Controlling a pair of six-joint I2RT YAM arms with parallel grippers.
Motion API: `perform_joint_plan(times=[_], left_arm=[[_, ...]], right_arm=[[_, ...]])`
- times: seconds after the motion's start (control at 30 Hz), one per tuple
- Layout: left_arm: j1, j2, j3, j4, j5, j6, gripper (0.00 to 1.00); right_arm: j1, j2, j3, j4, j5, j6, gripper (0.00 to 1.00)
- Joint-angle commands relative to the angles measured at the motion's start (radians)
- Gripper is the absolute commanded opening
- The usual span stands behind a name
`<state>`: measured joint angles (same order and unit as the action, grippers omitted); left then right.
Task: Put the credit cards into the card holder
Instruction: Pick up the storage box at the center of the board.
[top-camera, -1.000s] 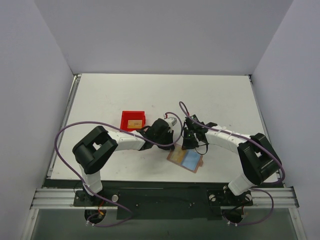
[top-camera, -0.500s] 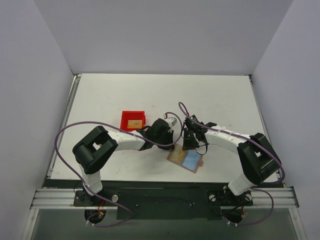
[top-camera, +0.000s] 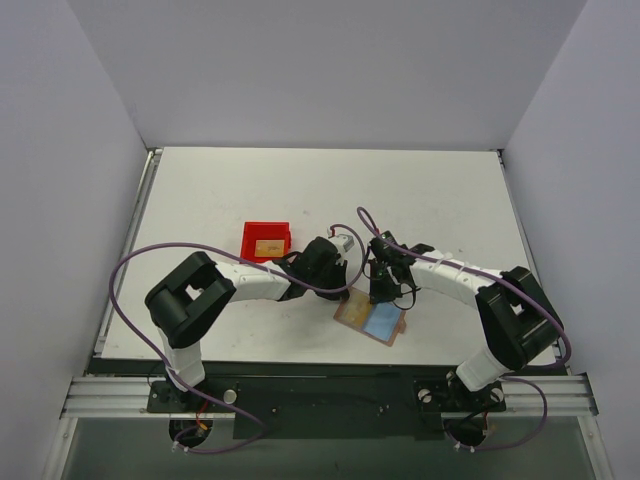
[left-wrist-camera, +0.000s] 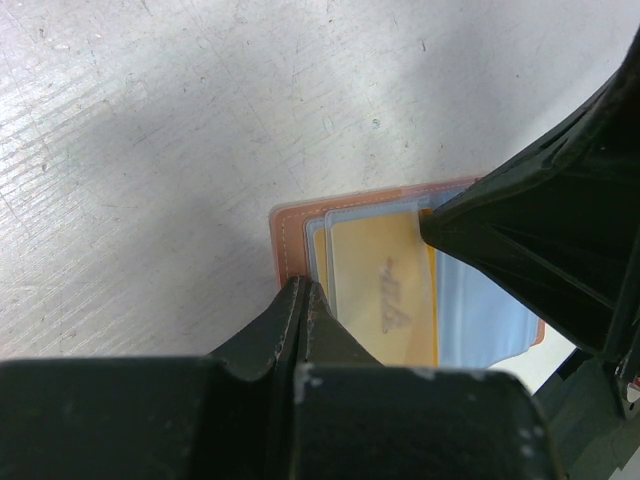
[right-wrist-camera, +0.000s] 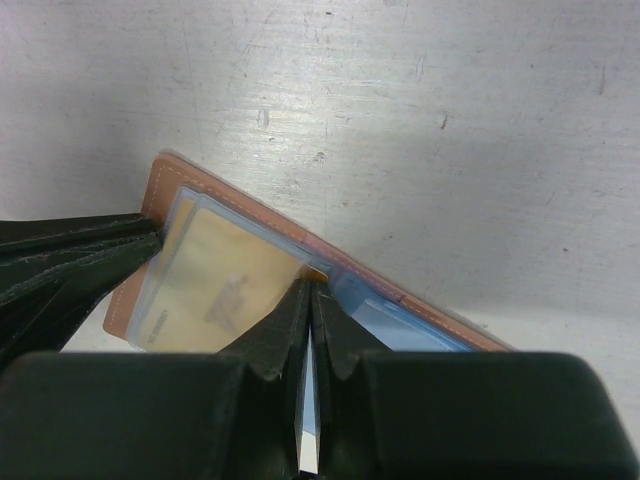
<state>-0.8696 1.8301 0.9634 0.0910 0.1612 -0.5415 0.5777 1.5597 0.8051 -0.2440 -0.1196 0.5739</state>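
Behind the left gripper (left-wrist-camera: 303, 292), the card holder (left-wrist-camera: 289, 232) is partly hidden

Top view, around open card holder (top-camera: 371, 318): blocked at 11 o'clock by closed left gripper (left-wrist-camera: 303, 292), at 12 by closed right gripper (right-wrist-camera: 308, 290), at 2 by right arm (top-camera: 455, 272); red bin (top-camera: 266, 240) farther out at 10. Passable over bare table (top-camera: 300, 335) from 4 to 8 o'clock.

Red bin (top-camera: 266, 240): small, rectangular, open-topped, standing on the white table (top-camera: 430, 190), left of centre. Table surface: matt, with fine scratches and scuffs visible in both wrist views. Plain pale walls (top-camera: 320, 70) enclose three sides. Aluminium rail (top-camera: 110, 397): runs along the near edge
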Motion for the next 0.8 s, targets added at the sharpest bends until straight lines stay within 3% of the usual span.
perform_joint_plan(times=[0.0,0.33,0.5,0.77], left_arm=[[-0.003,0.015,0.014,0.003,-0.006,0.006,0.0],[-0.002,0.006,0.003,-0.005,-0.022,0.003,0.0],[0.0,-0.008,-0.015,-0.008,-0.043,-0.012,0.0],[0.012,-0.069,-0.094,-0.025,-0.078,-0.044,0.0]], right_arm=[[0.007,-0.02,0.016,-0.106,0.037,-0.019,0.0],[-0.009,-0.13,0.017,-0.123,0.093,0.006,0.0],[-0.019,-0.164,0.039,-0.217,0.107,0.033,0.0],[-0.009,-0.156,0.032,-0.189,0.022,0.053,0.0]])
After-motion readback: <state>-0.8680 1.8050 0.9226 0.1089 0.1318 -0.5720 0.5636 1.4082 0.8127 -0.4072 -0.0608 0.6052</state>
